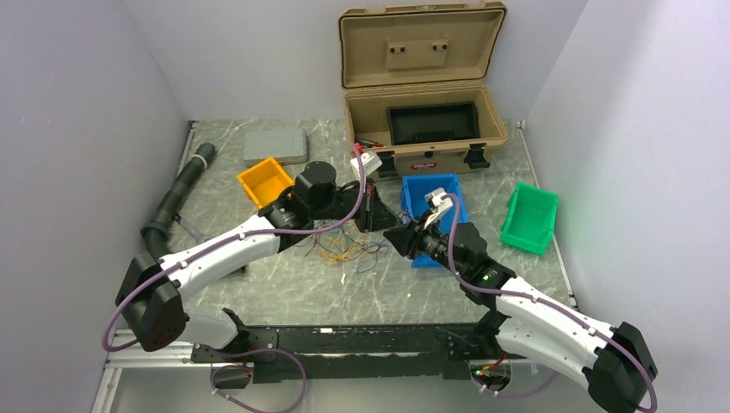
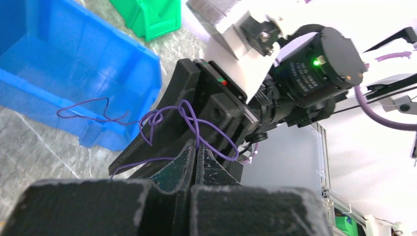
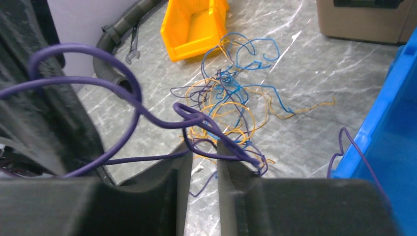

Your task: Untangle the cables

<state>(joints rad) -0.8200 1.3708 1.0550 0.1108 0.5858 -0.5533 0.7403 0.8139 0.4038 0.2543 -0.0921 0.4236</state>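
Note:
A tangle of thin blue, orange-yellow and purple cables (image 3: 231, 98) lies on the marble table, between the arms in the top view (image 1: 344, 249). My left gripper (image 2: 197, 147) is shut on a thin purple cable (image 2: 189, 115), which loops up in front of the right gripper's body. In the top view the left gripper (image 1: 375, 215) sits close beside my right gripper (image 1: 400, 234), above the table by the blue bin. My right gripper (image 3: 203, 146) has its jaws a little apart, and the purple cable (image 3: 123, 88) lies across its fingertips.
A blue bin (image 1: 435, 202) sits behind the grippers, with another purple wire (image 2: 93, 110) draped over its rim. An orange bin (image 1: 264, 181), green bin (image 1: 529, 219), open tan case (image 1: 422, 120), grey box (image 1: 275, 144) and black hose (image 1: 176, 194) ring the table.

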